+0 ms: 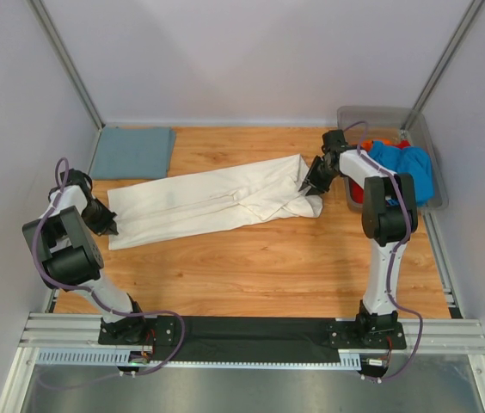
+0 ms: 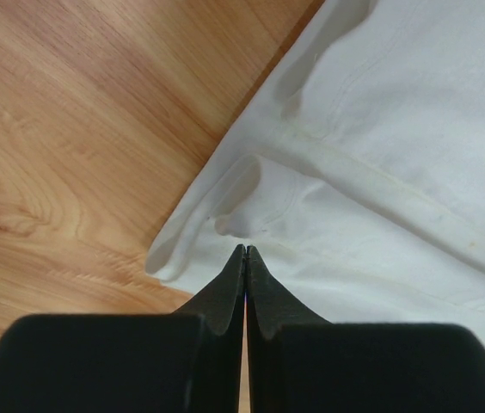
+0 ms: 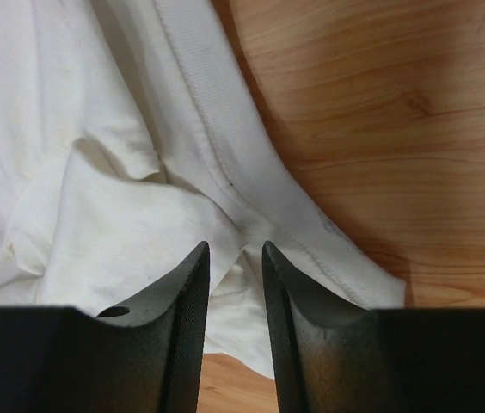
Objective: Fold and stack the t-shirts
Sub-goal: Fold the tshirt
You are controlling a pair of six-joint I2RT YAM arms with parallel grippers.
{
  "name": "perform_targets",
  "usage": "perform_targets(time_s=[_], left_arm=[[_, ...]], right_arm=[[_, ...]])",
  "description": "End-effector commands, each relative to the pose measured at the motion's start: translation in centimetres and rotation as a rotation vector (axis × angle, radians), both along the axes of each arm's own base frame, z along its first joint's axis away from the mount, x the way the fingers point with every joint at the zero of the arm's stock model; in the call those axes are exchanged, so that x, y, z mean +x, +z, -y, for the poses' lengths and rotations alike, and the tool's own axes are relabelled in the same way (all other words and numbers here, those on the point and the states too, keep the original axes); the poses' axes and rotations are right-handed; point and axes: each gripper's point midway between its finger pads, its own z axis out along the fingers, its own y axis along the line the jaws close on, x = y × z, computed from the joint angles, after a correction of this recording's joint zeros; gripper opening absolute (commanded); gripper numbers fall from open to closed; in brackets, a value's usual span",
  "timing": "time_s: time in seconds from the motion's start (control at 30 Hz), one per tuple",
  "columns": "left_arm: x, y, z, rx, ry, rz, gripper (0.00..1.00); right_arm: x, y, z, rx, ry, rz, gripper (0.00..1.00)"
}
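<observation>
Left gripper (image 2: 245,251) is sitting at the lower left corner of the cream-white t-shirt (image 1: 208,202), its fingers pressed tight together with no gap showing, the tips lying right over the hem; whether any cloth is caught between them, I cannot tell. Right gripper (image 3: 236,249) is working the opposite end, at the upper right of the shirt, its jaws standing a little apart with white cloth showing in the narrow gap and creases running in toward the tips. Whether it is actually clamping that bunched fold, I cannot tell. The cream-white t-shirt is lying stretched in a long band across the middle of the wooden table (image 1: 251,267), slanting from lower left up to the right, with its right end rumpled and doubled over beside the fingers. In the upper left of the overhead view, a grey-blue t-shirt (image 1: 132,152) is lying folded flat, right next to the white one. At the upper right, the clear bin (image 1: 371,114) is holding a bright blue t-shirt (image 1: 406,168) and an orange-red one (image 1: 356,191), just behind the right arm.
</observation>
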Motion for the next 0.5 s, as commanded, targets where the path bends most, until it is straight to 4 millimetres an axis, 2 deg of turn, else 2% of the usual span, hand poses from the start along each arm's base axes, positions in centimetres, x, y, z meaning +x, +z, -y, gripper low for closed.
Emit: perform_targets(time_s=[0.0, 0.23, 0.33, 0.37, 0.43, 0.47], left_arm=[[0.8, 1.0, -0.4, 0.013, -0.021, 0.034, 0.0], [0.8, 1.1, -0.4, 0.01, -0.021, 0.037, 0.0], [0.9, 1.3, -0.3, 0.007, -0.021, 0.04, 0.0], [0.9, 1.4, -0.3, 0.009, -0.02, 0.041, 0.0], [1.1, 1.6, -0.3, 0.004, -0.02, 0.046, 0.0], [1.1, 1.7, -0.3, 0.004, -0.02, 0.049, 0.0]], right_arm=[[0.9, -0.1, 0.5, -0.041, 0.015, 0.027, 0.33], [2.4, 0.1, -0.4, 0.004, 0.026, 0.066, 0.27], [2.9, 0.9, -0.9, 0.034, 0.024, 0.077, 0.12], [3.0, 1.2, -1.0, 0.04, 0.024, 0.082, 0.01], [3.0, 2.1, -1.1, 0.051, 0.014, 0.092, 0.0], [3.1, 3.3, -1.2, 0.06, 0.012, 0.113, 0.0]])
